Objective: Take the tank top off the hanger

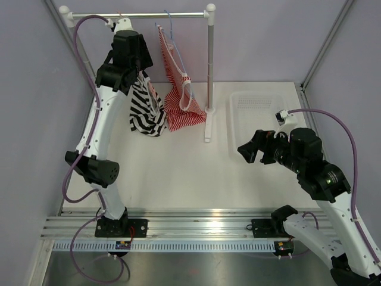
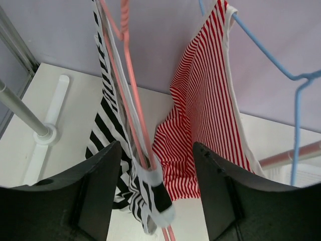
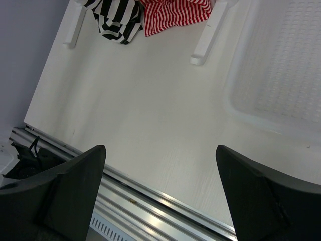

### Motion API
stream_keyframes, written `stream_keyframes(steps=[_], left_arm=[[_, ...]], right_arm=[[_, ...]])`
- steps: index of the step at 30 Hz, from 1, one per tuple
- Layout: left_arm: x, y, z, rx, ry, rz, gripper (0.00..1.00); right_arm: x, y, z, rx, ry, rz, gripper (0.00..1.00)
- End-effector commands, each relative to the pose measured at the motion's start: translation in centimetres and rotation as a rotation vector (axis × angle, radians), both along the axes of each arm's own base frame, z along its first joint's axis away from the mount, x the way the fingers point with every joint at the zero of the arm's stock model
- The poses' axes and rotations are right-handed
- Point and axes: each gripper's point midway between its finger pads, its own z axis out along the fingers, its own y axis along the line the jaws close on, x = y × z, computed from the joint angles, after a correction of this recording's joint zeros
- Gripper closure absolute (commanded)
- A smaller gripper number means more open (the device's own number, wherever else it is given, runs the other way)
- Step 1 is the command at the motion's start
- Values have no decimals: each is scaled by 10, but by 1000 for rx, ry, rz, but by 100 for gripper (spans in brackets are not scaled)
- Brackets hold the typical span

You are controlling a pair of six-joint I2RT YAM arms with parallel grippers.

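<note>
The black-and-white striped tank top (image 1: 144,110) hangs at the rail's left end, its lower part bunched on the table. In the left wrist view it (image 2: 111,125) drapes over the pink wire hanger (image 2: 134,108), and a pale-trimmed strap (image 2: 159,193) hangs off the wire's lower end. My left gripper (image 2: 158,168) is open, with the hanger wire and strap between its fingers and neither finger visibly touching them. In the top view it (image 1: 144,76) is raised against the garment's top. My right gripper (image 1: 247,149) is open and empty over the table, also in its wrist view (image 3: 160,170).
A red-and-white striped top (image 1: 178,95) on a blue wire hanger (image 1: 169,30) hangs just right of the tank top, also seen in the left wrist view (image 2: 200,115). The rack's right post (image 1: 209,65) and foot (image 1: 208,128) stand mid-table. A white tray (image 1: 262,119) lies at the right.
</note>
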Motion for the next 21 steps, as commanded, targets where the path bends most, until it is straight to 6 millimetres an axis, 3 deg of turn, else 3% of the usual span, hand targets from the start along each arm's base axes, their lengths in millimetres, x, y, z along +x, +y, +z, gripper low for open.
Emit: stream_keyframes(steps=[1,4,7,9,10,15,21], left_arm=[[17,10,22,-24,-76,43,45],[24,15,10,-16,-54,68,61],[21,20,17,-8,-72,88,80],[19,22,22,-10,-88,94,86],[18,22,22,-8,-89,96,99],[5,24,41,-13,-135,89,100],[-27,33,81,-23,-225,78,100]], right_arm=[[-6,6,4,19,0,43,2],[-6,3,4,6,-3,36,2],[-4,3,3,-1,-2,30,2],[-1,5,-1,-3,11,35,2],[-1,6,-1,-3,13,38,2],[5,13,-5,5,29,53,2],[8,14,-3,9,18,54,2]])
